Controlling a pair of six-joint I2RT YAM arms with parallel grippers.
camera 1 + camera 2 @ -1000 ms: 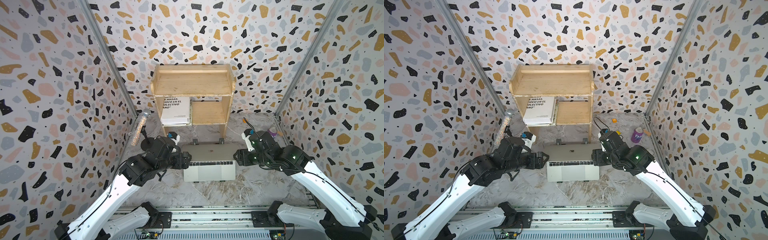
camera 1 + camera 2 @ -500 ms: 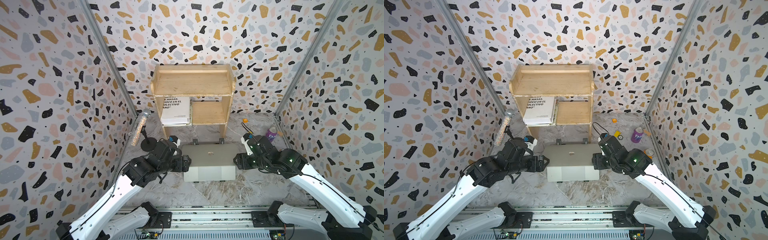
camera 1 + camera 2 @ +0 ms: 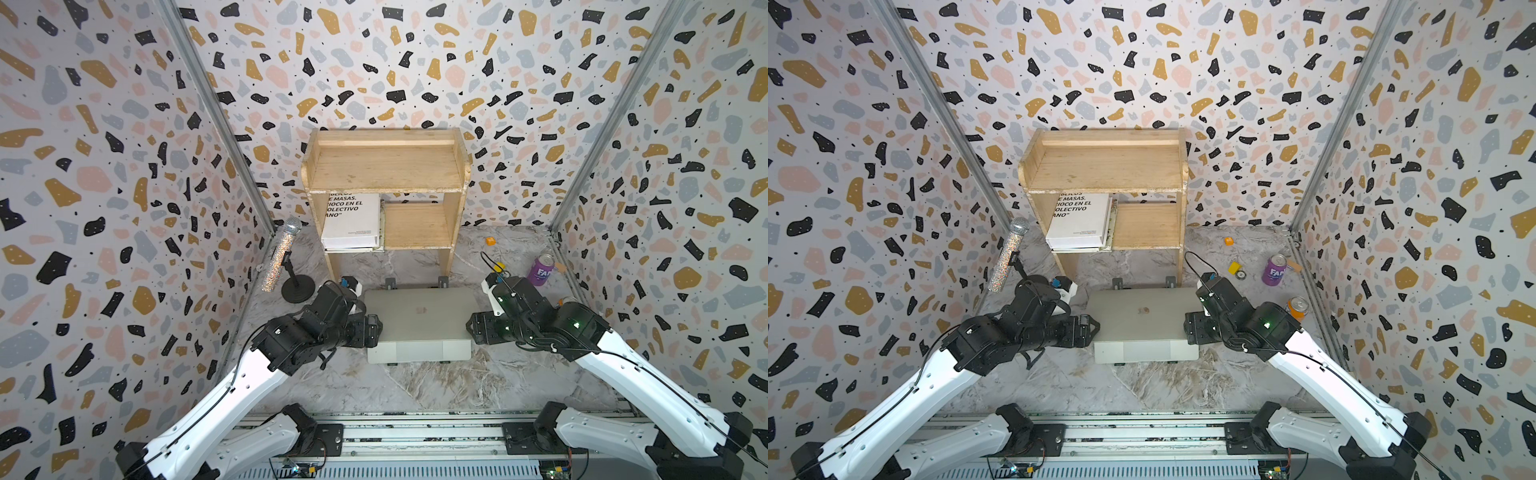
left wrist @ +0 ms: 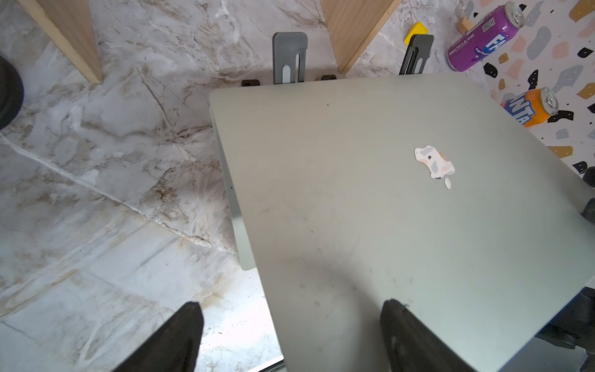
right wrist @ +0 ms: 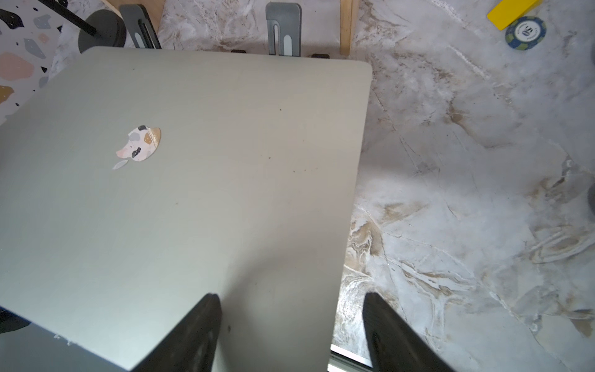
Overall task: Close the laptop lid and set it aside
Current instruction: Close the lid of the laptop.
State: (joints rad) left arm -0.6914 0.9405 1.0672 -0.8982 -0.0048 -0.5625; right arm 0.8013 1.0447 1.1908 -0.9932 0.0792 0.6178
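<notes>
Laptop: slim silver metal laptop (image 3: 417, 351), lower centre of both top views, on the grey marbled tabletop (image 3: 436, 386) below the wooden shelf (image 3: 386, 166).
Lid: flat silver-grey laptop lid (image 3: 419, 316), dropped from half-raised to almost flat, hiding the keys.
Left gripper (image 4: 291, 304): fingers (image 4: 174, 338) apart, one over the lid's edge, clamping nothing.
Right gripper (image 5: 291, 297): fingers (image 5: 193, 331) apart, likewise.
Meaning: closing nearly done; setting aside not yet begun.

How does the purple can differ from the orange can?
The purple can stands farther back, the orange can nearer the front. The purple can shows fully in a top view; the orange can is partly hidden behind the right arm. Both stand upright beside the wall.
</notes>
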